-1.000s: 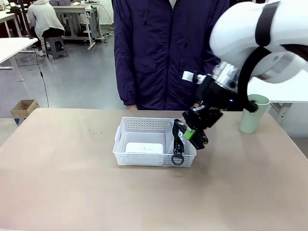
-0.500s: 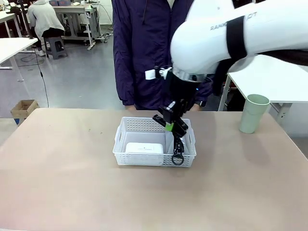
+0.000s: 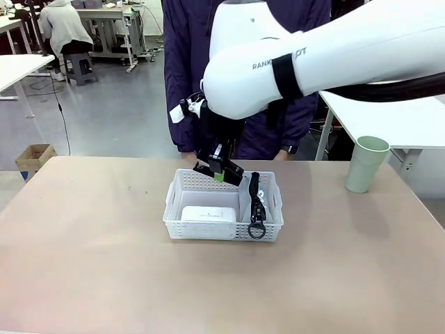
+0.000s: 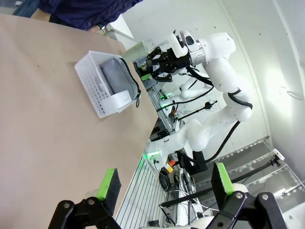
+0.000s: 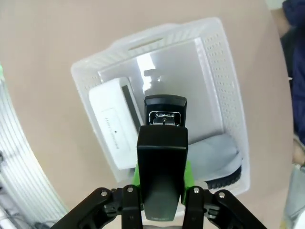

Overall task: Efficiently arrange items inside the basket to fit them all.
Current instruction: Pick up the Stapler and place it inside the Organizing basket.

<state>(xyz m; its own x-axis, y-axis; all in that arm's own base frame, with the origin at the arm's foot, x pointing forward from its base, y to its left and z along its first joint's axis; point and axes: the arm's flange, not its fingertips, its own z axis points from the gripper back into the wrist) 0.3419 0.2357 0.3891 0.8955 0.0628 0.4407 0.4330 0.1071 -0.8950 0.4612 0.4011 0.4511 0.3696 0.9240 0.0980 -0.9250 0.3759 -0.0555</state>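
Currently, two of the four items are stowed. The shallow white perforated plastic basket [image 3: 170, 202] sits mid-table. At its left end, the small white rectangular box [image 3: 207, 213] lies flat by the near wall. Above the bare floor beside the box, the right gripper [image 5: 161, 191] is clamped on the black stapler [image 5: 162, 143], which is not yet set down. At the right end lies the grey zip pouch [image 5: 212, 150], with its black strap [image 3: 256, 209] draped over the near rim. Farther right, the pale green cup [image 3: 366, 165] stands upright on the table, well apart from the basket. The left gripper [image 4: 166, 171] hangs empty with its fingers apart. Remaining, as judged: stapler, then cup.
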